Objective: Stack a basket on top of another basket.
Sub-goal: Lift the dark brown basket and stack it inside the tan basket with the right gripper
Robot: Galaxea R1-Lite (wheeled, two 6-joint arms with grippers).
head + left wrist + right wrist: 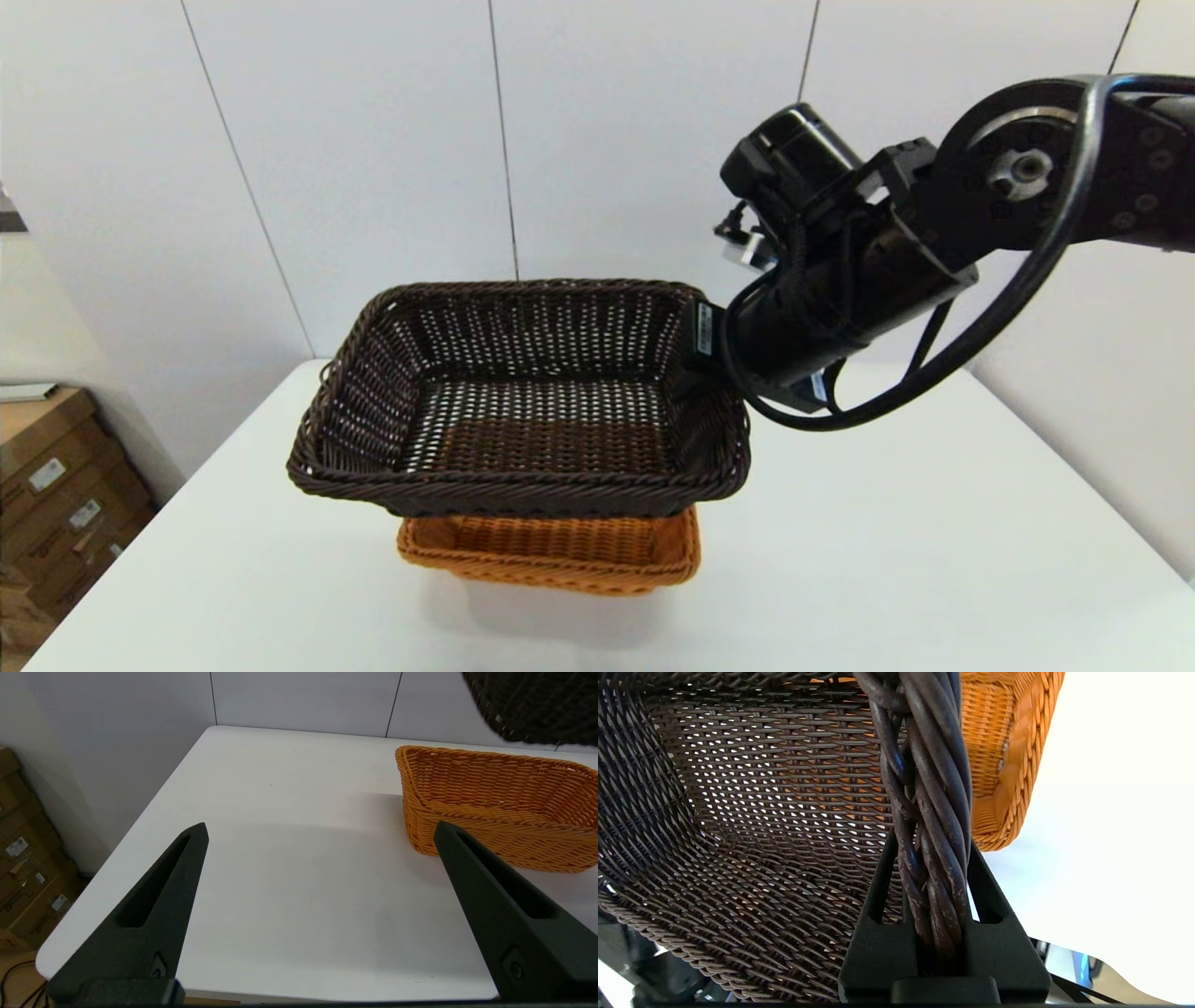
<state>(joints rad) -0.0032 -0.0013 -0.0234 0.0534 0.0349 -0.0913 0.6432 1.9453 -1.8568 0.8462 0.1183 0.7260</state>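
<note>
The dark brown basket hangs in the air above the orange-tan basket, which rests on the white table. My right gripper is shut on the dark basket's right rim; in the right wrist view the braided rim runs between the two black fingers. The orange basket shows beyond and through the weave. My left gripper stands open low over the table's left part, with the orange basket to its right and a corner of the dark basket above.
Cardboard boxes stand on the floor left of the table. A white panelled wall runs close behind the table's far edge. The right arm and its cables reach in from the upper right.
</note>
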